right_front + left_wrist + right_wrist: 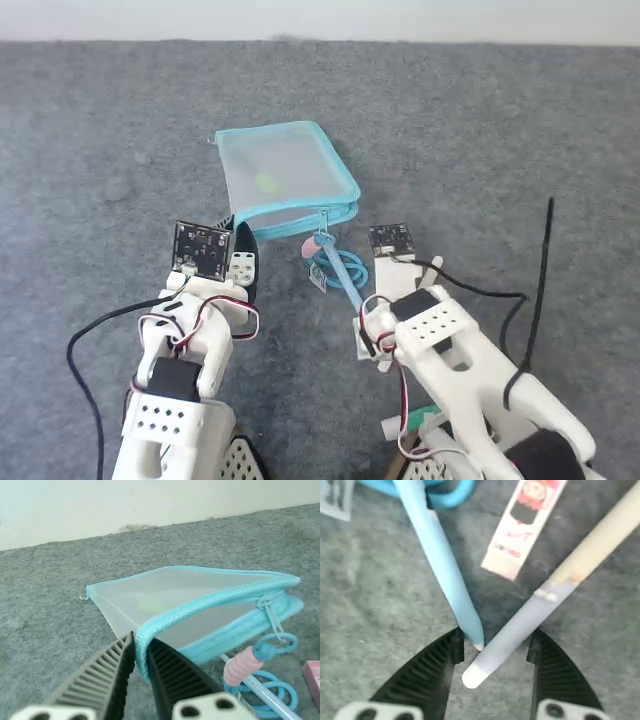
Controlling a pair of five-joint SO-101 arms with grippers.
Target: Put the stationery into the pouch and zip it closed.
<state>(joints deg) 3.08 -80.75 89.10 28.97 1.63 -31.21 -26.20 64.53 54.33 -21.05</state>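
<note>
The pouch (287, 178) lay on the grey tabletop (520, 140), just ahead of both my arms, its teal zip edge turned towards me. Something pale green showed faintly through its mesh side; I could not tell what it was. The mouth stood open along the near edge, the upper zip band lifted off the lower one, with the slider and its pull at the right-hand corner. My left end effector (141, 672) was pinched nearly closed on that upper band, near the pouch's left corner, the teal fabric caught between the ribbed fingers. Just outside the mouth lay a coiled blue cord (272, 692) and, across it, a blue pen (437, 560). My right end effector (492, 652) stood partly open low over the tabletop, holding nothing, with the blue pen's near tip and the end of a pale pen (530, 617) lying between its fingers. A pink-printed tag (525, 527) lay beside the pens
</note>
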